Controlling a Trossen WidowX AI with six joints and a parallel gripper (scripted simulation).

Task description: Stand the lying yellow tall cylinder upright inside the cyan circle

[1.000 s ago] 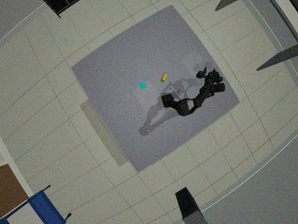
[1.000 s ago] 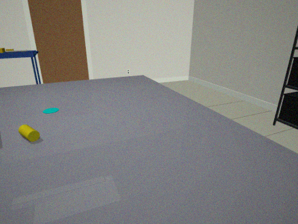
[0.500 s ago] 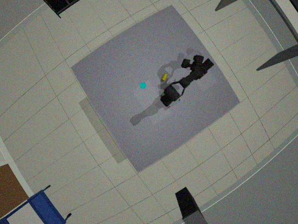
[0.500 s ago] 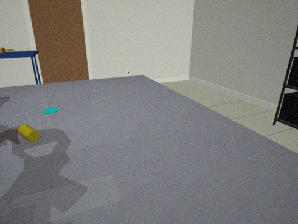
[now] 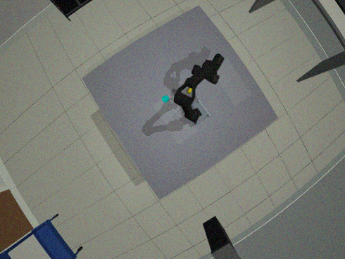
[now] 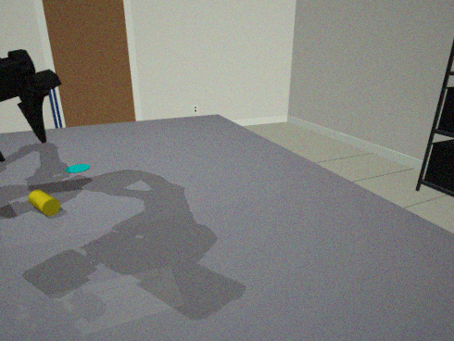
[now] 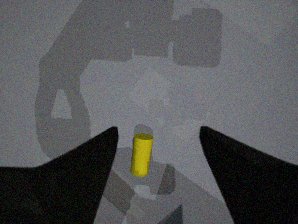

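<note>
Grey matting covered the work surface (image 6: 296, 222) where my gripper (image 7: 158, 131) hung above the yellow cylinder (image 7: 141, 154), its two dark fingers spread apart with nothing between them. Through my wrist camera the cylinder lay on its side on the mat, left of centre in the gap between the fingers and touching neither. From overhead, only a small patch of the cylinder (image 5: 189, 90) showed through my black arm (image 5: 201, 75), which reached over it from the base plate (image 5: 205, 112) just beside it. The cyan circle (image 5: 165, 98) sat near the cylinder, flat on the mat and apart from it. From the side view, the cylinder (image 6: 44, 202) rested in my arm's shadow, with the circle (image 6: 77, 168) a little beyond it and my gripper (image 6: 34, 108) above both. Farther from the cylinder stood a brown door (image 6: 88, 60), pale walls and a dark shelf rack (image 6: 435, 120) on tiled floor (image 6: 371, 162).
</note>
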